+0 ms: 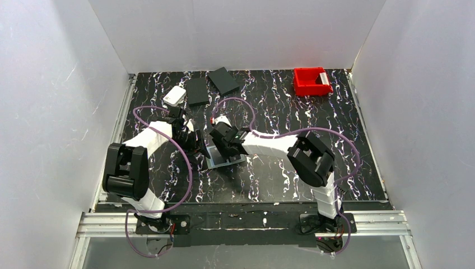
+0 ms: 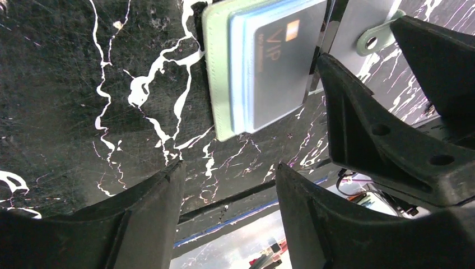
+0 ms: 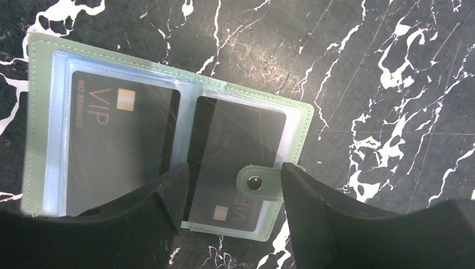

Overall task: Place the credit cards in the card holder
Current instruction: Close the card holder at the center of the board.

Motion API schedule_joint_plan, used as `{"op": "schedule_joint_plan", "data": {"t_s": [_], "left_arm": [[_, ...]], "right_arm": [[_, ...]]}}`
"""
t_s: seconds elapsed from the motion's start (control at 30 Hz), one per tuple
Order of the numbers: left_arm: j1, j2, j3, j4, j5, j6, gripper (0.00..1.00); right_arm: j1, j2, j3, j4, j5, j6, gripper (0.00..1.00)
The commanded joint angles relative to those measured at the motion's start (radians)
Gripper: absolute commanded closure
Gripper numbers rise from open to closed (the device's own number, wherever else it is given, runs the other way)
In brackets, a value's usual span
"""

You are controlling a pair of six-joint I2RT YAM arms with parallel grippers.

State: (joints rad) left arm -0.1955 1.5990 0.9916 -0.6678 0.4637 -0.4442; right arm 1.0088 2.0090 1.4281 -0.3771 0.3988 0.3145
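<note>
a: holder (image 3: 36, 129) first. where?
b: flat on table (image 1: 280, 168), spread open, with clear pockets up and snap tab (image 3: 259, 183) folded in over one pocket.
a: cards (image 3: 120, 145)?
b: two, dark, both already inside holder, one per pocket. in pocket away from tab: "vip" print with gold chip beside it. second card (image 3: 235, 140) in pocket under tab, turned opposite way round, also marked "vip", chip at other end.
a: right gripper (image 3: 234, 171)?
b: straight above holder, over tab side. spread apart, pinching nothing, with tab in gap between fingers. cannot tell whether touching holder.
a: left gripper (image 2: 229, 174)?
b: just beside holder, off edge on left arm's side, over bare table. spread apart as well, pinching nothing, clear of holder.
a: from left wrist?
b: holder's green edge, blue pocket rim and one card at top of view, with right gripper's fingers over far half.
a: rest of table?
b: white box (image 1: 175, 95) and black slabs (image 1: 197, 91) well beyond holder, on side away from arm bases. red bin (image 1: 312, 81) well apart from holder too, same far side, toward right arm.
</note>
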Motion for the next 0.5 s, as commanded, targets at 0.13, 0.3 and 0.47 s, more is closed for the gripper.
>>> {"op": "schedule_joint_plan", "data": {"t_s": [0.13,0.3,0.47], "left_arm": [[0.003,-0.048,-0.039,0.0,0.021,-0.021,0.41],[0.002,-0.034,-0.06,0.038,0.049,-0.039,0.42],[0.002,-0.022,-0.08,0.087,0.092,-0.067,0.43]], "right_arm": [[0.013,0.027,0.1,-0.144,0.258,0.029,0.41],[0.013,0.024,0.094,-0.148,0.263,0.022,0.47],[0.013,0.021,0.074,-0.099,0.253,-0.006,0.68]]}}
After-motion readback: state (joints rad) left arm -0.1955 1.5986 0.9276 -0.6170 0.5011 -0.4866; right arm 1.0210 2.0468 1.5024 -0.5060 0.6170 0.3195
